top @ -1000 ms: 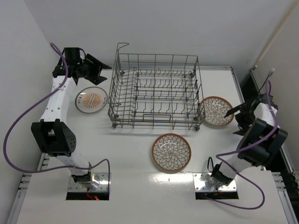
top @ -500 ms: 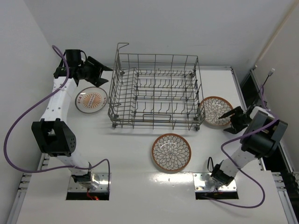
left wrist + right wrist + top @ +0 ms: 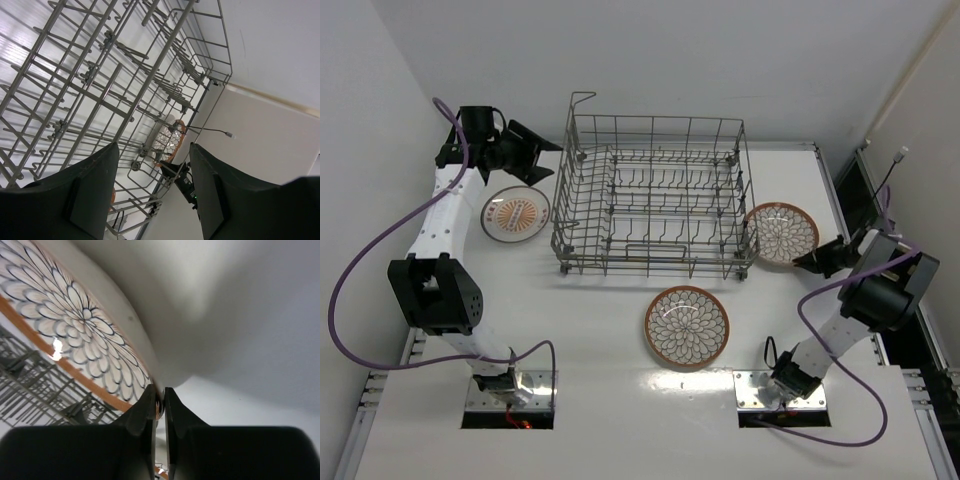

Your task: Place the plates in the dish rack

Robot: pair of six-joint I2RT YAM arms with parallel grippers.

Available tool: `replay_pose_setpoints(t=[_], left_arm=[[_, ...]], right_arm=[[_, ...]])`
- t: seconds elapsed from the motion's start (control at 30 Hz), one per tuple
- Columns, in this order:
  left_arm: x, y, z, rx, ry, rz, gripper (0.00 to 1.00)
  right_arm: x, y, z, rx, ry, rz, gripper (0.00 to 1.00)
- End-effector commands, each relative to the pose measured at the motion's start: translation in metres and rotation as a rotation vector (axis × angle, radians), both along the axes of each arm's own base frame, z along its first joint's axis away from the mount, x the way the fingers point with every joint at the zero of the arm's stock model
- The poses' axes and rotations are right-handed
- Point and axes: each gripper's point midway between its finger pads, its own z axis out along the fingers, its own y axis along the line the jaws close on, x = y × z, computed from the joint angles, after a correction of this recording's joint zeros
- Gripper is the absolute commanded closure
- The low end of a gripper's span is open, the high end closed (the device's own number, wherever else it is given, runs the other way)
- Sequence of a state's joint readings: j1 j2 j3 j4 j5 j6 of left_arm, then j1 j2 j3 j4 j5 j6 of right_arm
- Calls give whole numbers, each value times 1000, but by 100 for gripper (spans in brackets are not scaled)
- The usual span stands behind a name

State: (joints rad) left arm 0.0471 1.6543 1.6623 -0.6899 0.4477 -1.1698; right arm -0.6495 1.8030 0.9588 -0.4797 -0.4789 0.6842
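Observation:
My right gripper (image 3: 801,261) is shut on the near right rim of a brown-rimmed plate with white petals (image 3: 781,233), just right of the dish rack (image 3: 650,262). In the right wrist view the fingertips (image 3: 149,405) pinch that plate's (image 3: 75,325) edge, with its pale underside to the right. A second petal plate (image 3: 687,325) lies in front of the rack. A white plate with an orange centre (image 3: 515,214) lies left of it. My left gripper (image 3: 532,151) hangs open and holds nothing by the rack's (image 3: 156,65) back left corner.
White walls close in behind and on both sides of the table. A black rail with cables (image 3: 860,195) runs along the right edge. The rack holds only its upright tines.
My right gripper swung in from the right to the plate's rim and shut on it; the plate shifted slightly. The left arm stayed still.

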Motion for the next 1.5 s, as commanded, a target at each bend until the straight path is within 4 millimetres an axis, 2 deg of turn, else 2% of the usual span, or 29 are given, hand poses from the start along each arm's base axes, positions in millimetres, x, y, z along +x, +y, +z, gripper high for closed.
replay_pose_setpoints(t=[0.0,0.17,0.23,0.27,0.3,0.37,0.4,0.47,0.53,0.6,0.67,0.77,0.8,0.87,0.9,1.0,1.07,1.1,1.2,1.23,1.27,1.3,1.33,1.47], left_arm=[[3,-2,9,-27,-28,-6,45],[3,-2,9,-27,-28,-6,45],[4,-3,6,-33,-19,-13,45],[4,-3,6,-33,-19,-13,45],[4,-3,6,-33,-19,-13,45],[4,-3,6,-33,-19,-13,45],[4,-3,6,-33,-19,-13,45],[4,-3,6,-33,-19,-13,45],[4,-3,6,-33,-19,-13,45],[4,-3,6,-33,-19,-13,45],[4,-3,6,-33,-19,-13,45],[4,-3,6,-33,-19,-13,45],[4,-3,6,-33,-19,-13,45],[4,-3,6,-33,-19,-13,45],[4,-3,6,-33,-19,-13,45],[3,-3,4,-34,-10,-13,45],[3,-3,4,-34,-10,-13,45],[3,-3,4,-34,-10,-13,45],[3,-3,4,-34,-10,-13,45],[3,-3,4,-34,-10,-13,45],[4,-3,0,-34,-1,-13,45],[4,-3,0,-34,-1,-13,45],[4,-3,0,-34,-1,-13,45],[2,-3,1,-34,-1,-13,45]], right_arm=[[16,-18,24,-65,-70,-3,100],[29,-47,85,-189,-140,-53,100],[34,-57,119,-247,-180,-75,100],[36,-62,130,-268,-183,-93,100],[41,-69,153,-312,-220,-102,100],[37,-78,170,-349,-214,-141,100],[43,-82,188,-371,-252,-153,100],[42,-86,211,-402,-277,-184,100],[45,-82,232,-439,-323,-179,100],[52,-71,254,-463,-377,-149,100],[51,-59,273,-484,-411,-131,100],[46,-51,295,-551,-428,-102,100],[46,-44,306,-583,-452,-85,100],[44,-31,316,-600,-473,-55,100],[44,-17,327,-627,-508,-22,100],[41,9,334,-660,-519,32,100],[37,17,338,-696,-521,46,100],[40,30,338,-695,-530,78,100],[42,45,334,-737,-517,129,100],[47,61,329,-745,-515,185,100],[46,60,331,-792,-499,182,100],[47,63,324,-805,-470,193,100],[51,73,319,-814,-462,220,100],[58,78,313,-877,-410,230,100]])
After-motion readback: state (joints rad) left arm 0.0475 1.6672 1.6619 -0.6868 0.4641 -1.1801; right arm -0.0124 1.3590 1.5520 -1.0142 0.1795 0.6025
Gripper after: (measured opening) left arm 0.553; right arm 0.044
